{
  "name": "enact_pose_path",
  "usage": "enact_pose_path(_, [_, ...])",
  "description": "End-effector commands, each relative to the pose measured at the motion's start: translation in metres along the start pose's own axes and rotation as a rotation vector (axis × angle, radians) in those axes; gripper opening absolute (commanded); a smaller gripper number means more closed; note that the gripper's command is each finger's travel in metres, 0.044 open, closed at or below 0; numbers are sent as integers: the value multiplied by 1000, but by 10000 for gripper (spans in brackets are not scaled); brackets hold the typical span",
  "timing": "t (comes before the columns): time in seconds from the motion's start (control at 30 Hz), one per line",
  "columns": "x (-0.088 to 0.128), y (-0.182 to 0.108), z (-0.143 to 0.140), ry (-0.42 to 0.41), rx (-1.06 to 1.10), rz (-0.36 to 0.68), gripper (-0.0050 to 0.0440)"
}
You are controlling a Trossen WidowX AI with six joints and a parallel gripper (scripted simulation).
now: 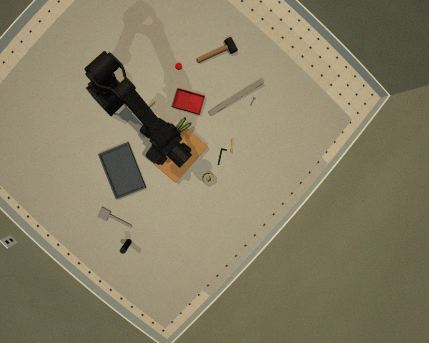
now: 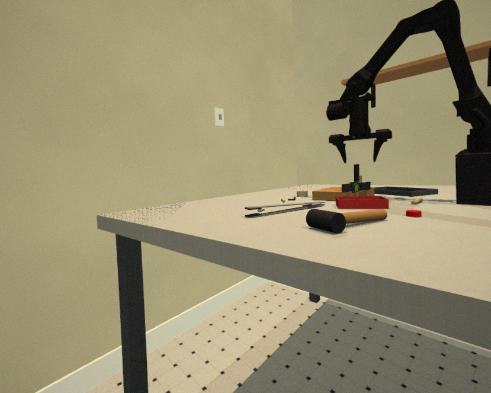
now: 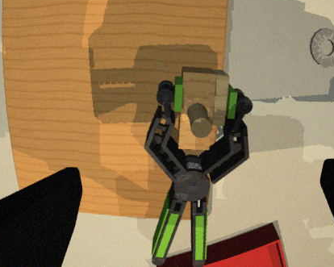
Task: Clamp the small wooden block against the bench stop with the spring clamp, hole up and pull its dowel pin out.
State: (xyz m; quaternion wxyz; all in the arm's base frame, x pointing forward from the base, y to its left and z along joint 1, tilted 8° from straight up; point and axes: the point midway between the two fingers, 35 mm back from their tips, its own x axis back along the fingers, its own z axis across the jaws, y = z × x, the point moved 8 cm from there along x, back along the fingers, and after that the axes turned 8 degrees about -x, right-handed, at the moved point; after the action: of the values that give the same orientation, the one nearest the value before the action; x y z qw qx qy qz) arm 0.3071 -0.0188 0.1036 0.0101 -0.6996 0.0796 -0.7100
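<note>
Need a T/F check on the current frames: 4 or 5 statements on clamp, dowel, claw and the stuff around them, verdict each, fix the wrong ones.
1. The claw is open above the clamp. True.
2. The dowel pin has been pulled out of the wooden block. False: it still stands up from the block.
3. The spring clamp's pads are on opposite sides of the block. True.
4. The mallet lies inside the red tray. False: it lies on the table, outside the tray.
5. The tape roll sits on the wooden board. False: it sits on the table beside the board.
</note>
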Motion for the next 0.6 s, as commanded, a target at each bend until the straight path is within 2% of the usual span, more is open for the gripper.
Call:
enact_pose_path(0.0, [-2, 2, -1, -5, -54, 5, 440])
enact_pose_path(0.57, [-18, 3, 0, -5, -77, 5, 440])
